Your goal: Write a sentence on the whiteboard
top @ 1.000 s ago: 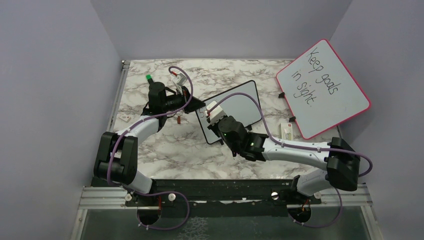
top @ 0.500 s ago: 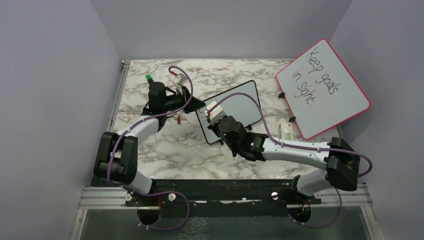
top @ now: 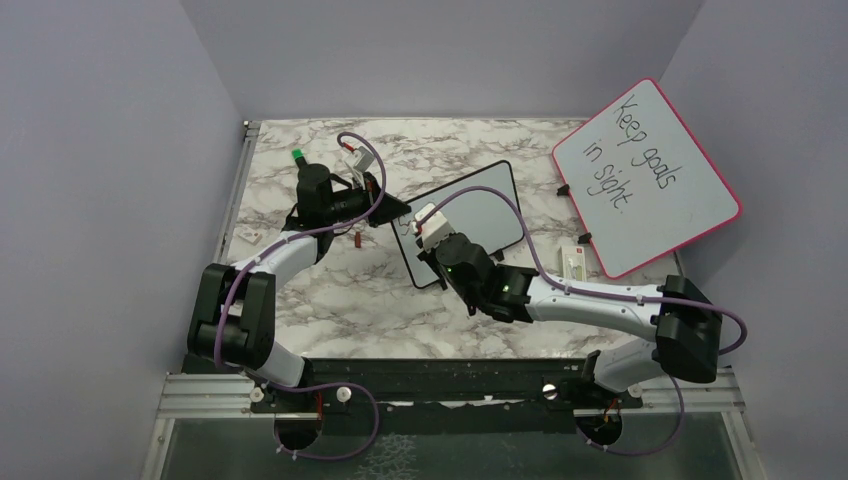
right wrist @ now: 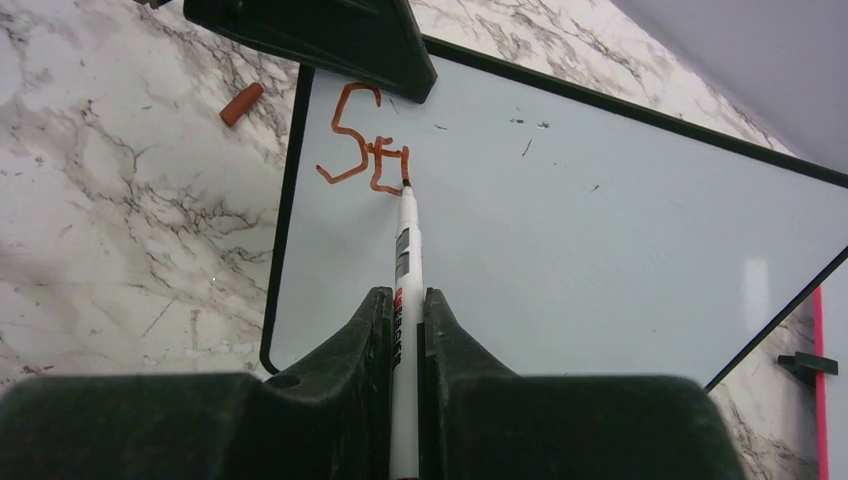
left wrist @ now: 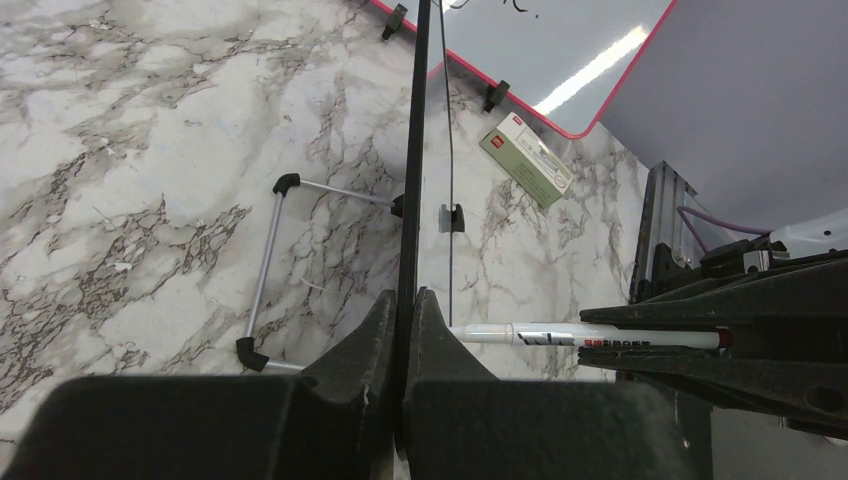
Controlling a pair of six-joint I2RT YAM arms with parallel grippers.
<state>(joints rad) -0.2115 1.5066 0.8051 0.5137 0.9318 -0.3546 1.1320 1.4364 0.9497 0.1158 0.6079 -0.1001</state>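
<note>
The whiteboard (top: 485, 210), small and black-framed, is tilted up off the marble table. My left gripper (top: 398, 213) is shut on its left edge. In the left wrist view that frame edge (left wrist: 412, 180) runs straight up from between the closed jaws. My right gripper (right wrist: 404, 300) is shut on a white marker (right wrist: 405, 240), whose tip touches the board surface (right wrist: 600, 230). The sentence (right wrist: 358, 150) is just a couple of reddish-brown letters near the board's top left corner. The marker (left wrist: 560, 335) also shows from the side in the left wrist view.
A larger pink-framed board (top: 645, 175) with black handwriting leans at the right wall. A reddish marker cap (right wrist: 241, 103) lies on the table left of the whiteboard. A small green box (left wrist: 527, 146) lies by the pink board. A wire stand (left wrist: 268, 260) sits behind the whiteboard.
The right gripper with the marker has shifted very slightly on the board. The left arm holds still.
</note>
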